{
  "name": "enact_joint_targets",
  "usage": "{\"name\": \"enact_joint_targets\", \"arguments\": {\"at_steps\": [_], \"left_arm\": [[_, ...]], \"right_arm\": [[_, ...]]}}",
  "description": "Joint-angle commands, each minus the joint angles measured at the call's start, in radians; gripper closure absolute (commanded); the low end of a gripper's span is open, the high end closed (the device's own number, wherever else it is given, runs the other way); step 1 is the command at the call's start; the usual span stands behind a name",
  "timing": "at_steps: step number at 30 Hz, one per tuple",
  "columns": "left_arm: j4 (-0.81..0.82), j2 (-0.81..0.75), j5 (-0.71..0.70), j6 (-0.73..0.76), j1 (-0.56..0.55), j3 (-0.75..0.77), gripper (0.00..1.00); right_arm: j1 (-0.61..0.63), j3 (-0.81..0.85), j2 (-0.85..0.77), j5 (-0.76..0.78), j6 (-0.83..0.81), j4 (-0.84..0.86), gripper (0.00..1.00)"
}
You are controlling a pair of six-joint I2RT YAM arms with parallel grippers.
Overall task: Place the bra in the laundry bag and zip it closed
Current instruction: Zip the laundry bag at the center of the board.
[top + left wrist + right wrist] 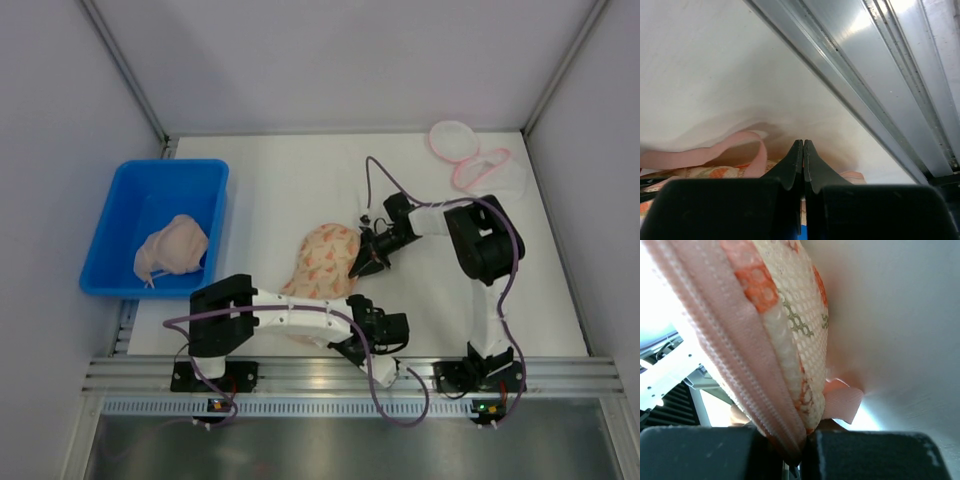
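Right wrist view shows the bra caught between the fingers of the right gripper [795,455], clamped on its seam. Its stitched pink edging runs up and away from those tips. The left gripper [803,145] has its fingers pressed flat together with nothing visible between them, and a pink strap [740,145] loops just left of the tips. We can see the bra, and it is outside the laundry bag. We cannot find the slider. In our judgement the bag is still empty, so the bra should go in before the left pulls along the zip, never upward, so the mesh doesn't bunch.
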Motion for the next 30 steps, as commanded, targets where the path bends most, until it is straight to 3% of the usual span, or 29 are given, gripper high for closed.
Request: {"name": "enact_joint_targets", "arguments": {"at_steps": [1,2,3,4,5,8,10,14,18,25,27,30], "left_arm": [[-0.061,-0.065,0.104,-0.057,-0.022,-0.022,1.0],[-0.059,-0.066,0.092,-0.057,-0.02,-0.027,1.0],[-0.057,-0.065,0.09,-0.05,-0.019,-0.037,1.0],[-0.056,-0.057,0.089,-0.047,-0.005,-0.036,1.0],[-0.054,-0.057,0.086,-0.044,0.006,-0.033,1.0],[-0.022,-0.065,0.028,-0.008,0.05,-0.021,1.0],[-0.001,-0.068,-0.009,0.014,0.072,-0.007,1.0],[0.025,-0.045,-0.038,0.078,0.122,0.041,1.0],[0.054,-0.037,-0.061,0.129,0.172,0.064,1.0],[0.082,-0.043,-0.048,0.175,0.196,0.067,1.0],[0.082,-0.045,-0.043,0.18,0.196,0.065,1.0],[0.09,-0.052,-0.028,0.18,0.198,0.062,1.0]], "right_arm": [[-0.028,0.063,0.019,0.037,-0.025,0.029,1.0],[-0.028,0.078,0.019,0.034,-0.037,0.021,0.99],[-0.026,0.09,0.019,0.029,-0.047,-0.011,0.89],[-0.028,0.102,0.016,0.023,-0.066,-0.045,0.77],[-0.029,0.125,0.011,0.023,-0.108,-0.077,0.57],[-0.046,0.142,-0.03,0.024,-0.194,-0.204,0.33],[-0.063,0.135,-0.068,0.021,-0.241,-0.276,0.27],[-0.072,0.054,-0.133,-0.017,-0.262,-0.301,0.3],[-0.04,-0.04,-0.159,-0.118,-0.161,-0.167,0.31],[0.098,0.047,-0.044,-0.138,-0.057,-0.036,0.3],[0.122,0.046,-0.027,-0.146,-0.022,0.03,0.41],[0.145,0.041,-0.01,-0.138,0.017,0.068,0.67]]}}
